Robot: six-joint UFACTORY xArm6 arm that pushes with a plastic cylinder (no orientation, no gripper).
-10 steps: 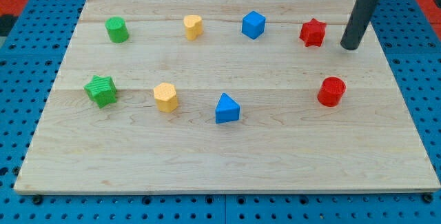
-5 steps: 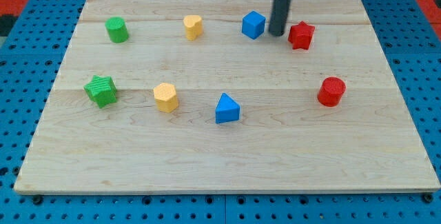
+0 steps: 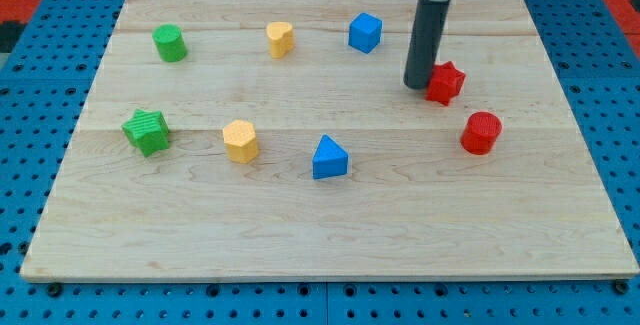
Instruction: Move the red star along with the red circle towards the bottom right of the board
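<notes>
The red star (image 3: 446,82) lies on the wooden board (image 3: 320,215) at the view's upper right. The red circle (image 3: 481,132) stands a short way below and to the right of it. My tip (image 3: 417,85) is on the board right against the star's left side, touching it. The rod rises from there toward the view's top.
A blue cube (image 3: 365,32), a yellow block (image 3: 280,38) and a green cylinder (image 3: 169,42) sit along the top row. A green star (image 3: 147,131), a yellow hexagon (image 3: 240,140) and a blue triangle (image 3: 329,158) sit in the middle row.
My tip went from right of the red star, around to its upper left, then down. The star has slid down and to the right, closer to the red circle. The blue cube shifted slightly.
</notes>
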